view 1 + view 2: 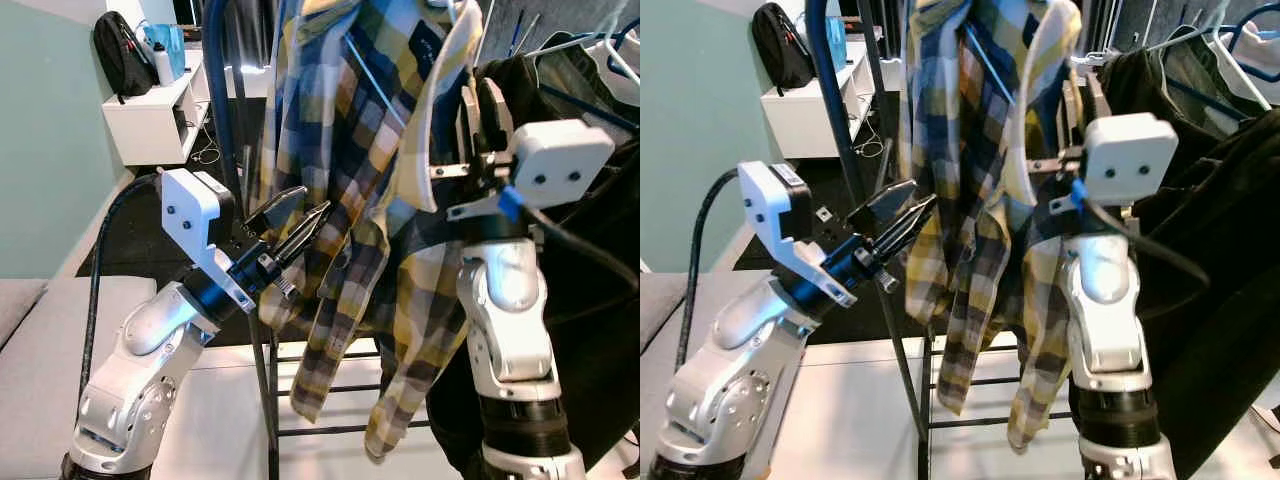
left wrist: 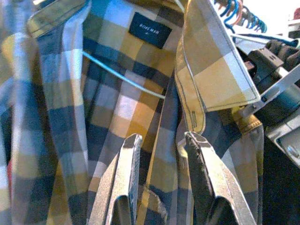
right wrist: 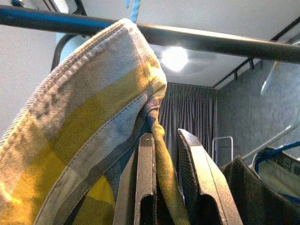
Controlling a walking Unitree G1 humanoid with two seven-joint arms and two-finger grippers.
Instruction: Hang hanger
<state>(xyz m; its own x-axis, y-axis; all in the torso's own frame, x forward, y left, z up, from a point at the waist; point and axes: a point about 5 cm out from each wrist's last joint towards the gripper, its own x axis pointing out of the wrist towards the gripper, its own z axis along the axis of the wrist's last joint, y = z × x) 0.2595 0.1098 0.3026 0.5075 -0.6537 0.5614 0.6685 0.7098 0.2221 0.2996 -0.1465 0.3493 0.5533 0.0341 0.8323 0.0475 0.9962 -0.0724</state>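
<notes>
A yellow and blue plaid shirt [image 1: 340,150] hangs on a thin light-blue hanger [image 2: 122,75], whose hook [image 3: 134,9] sits at the black rack rail [image 3: 225,44]. My right gripper [image 3: 165,136] is raised at the shirt's collar and is partly open around a fold of its fabric just under the rail. In the eye views that gripper [image 1: 478,95] stands partly behind the collar. My left gripper [image 1: 312,205] is open and points at the shirt's front edge at chest height. Its fingertips [image 2: 133,140] are close to the cloth and nothing is pinched between them.
Black garments [image 1: 590,300] hang right of the shirt, beside my right arm. The rack's dark upright pole [image 1: 240,130] stands just behind my left gripper. Several blue hangers [image 2: 234,14] crowd the rail. A white shelf [image 1: 155,120] with a black backpack stands at the far left.
</notes>
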